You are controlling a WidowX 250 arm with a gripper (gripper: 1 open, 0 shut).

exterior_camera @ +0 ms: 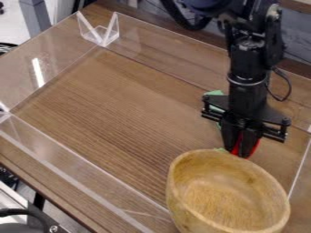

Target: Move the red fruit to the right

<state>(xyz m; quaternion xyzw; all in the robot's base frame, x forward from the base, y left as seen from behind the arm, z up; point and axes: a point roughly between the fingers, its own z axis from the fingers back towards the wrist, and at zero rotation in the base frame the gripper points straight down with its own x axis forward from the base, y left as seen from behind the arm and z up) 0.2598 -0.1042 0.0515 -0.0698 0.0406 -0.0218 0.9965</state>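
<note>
My gripper point(245, 144) points straight down at the right side of the wooden table, just behind the wooden bowl point(227, 192). Its dark fingers are closed around the red fruit point(250, 143), a small bright-red piece that shows between them. The fruit sits low, close to the table surface; whether it touches the wood I cannot tell. A bit of green point(215, 95) shows behind the gripper's left side.
Clear acrylic walls point(49, 64) ring the table point(122, 109), with a clear bracket point(100, 32) at the back left. The bowl fills the front right corner. Cables and the arm's body rise at the back right.
</note>
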